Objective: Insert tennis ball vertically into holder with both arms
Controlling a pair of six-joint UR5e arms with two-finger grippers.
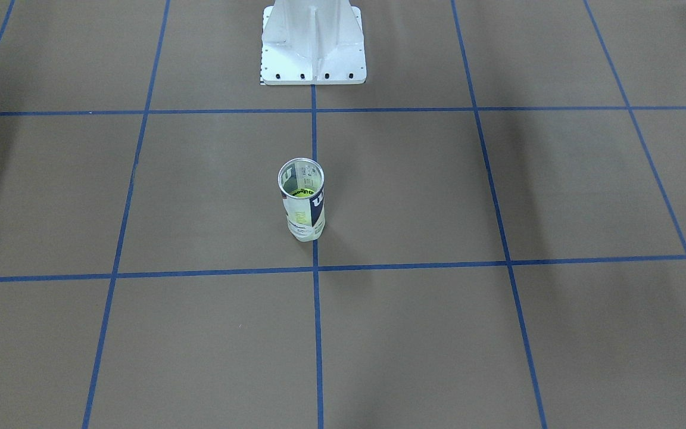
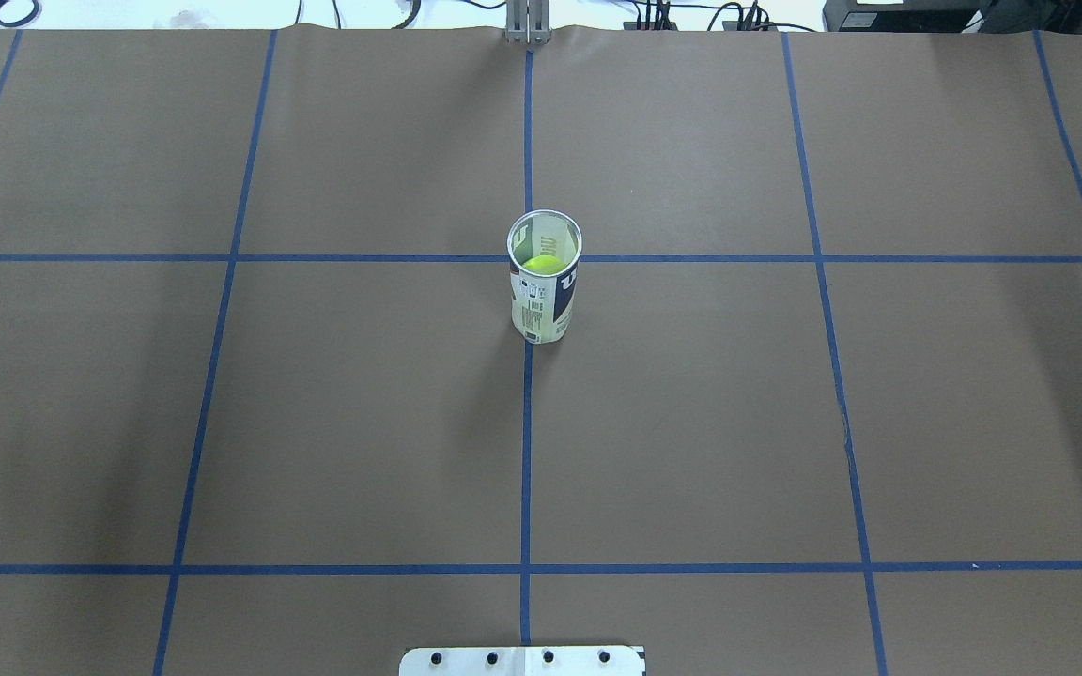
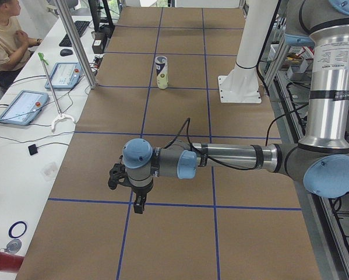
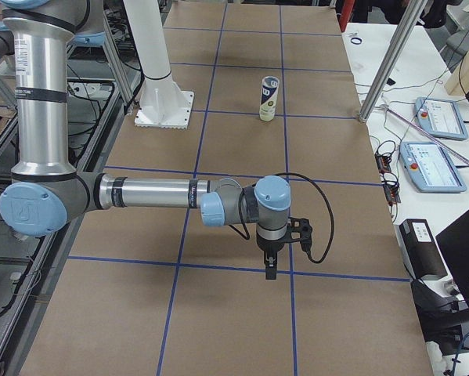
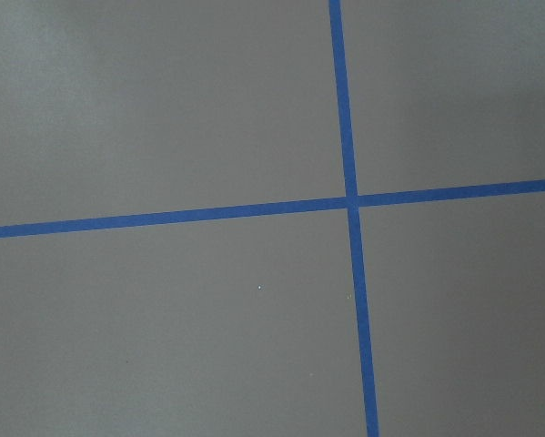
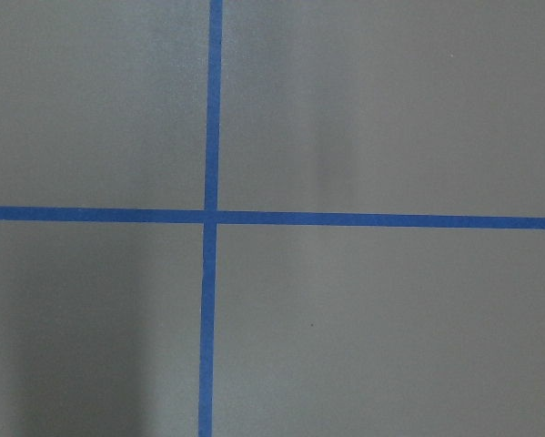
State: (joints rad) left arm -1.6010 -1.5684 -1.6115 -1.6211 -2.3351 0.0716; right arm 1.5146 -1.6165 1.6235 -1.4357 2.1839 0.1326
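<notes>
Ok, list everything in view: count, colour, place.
holder: one, clear with navy-and-white label, upright at table centre
tennis ball: one, yellow-green, inside the holder
table: one, brown with blue tape grid, under everything
pedestal base: one, white, robot's edge of the table
tablets: two, blue-grey, on the white bench
person: one, beige top, seated at that bench
left arm: one, silver-grey, blue caps, over the table's left end
right arm: one, same colours, over its right end
left gripper, right gripper: two, black, pointing down; open or shut unclear

Even, bright light throws soft broad shadows on the table (image 1: 200,196).
</notes>
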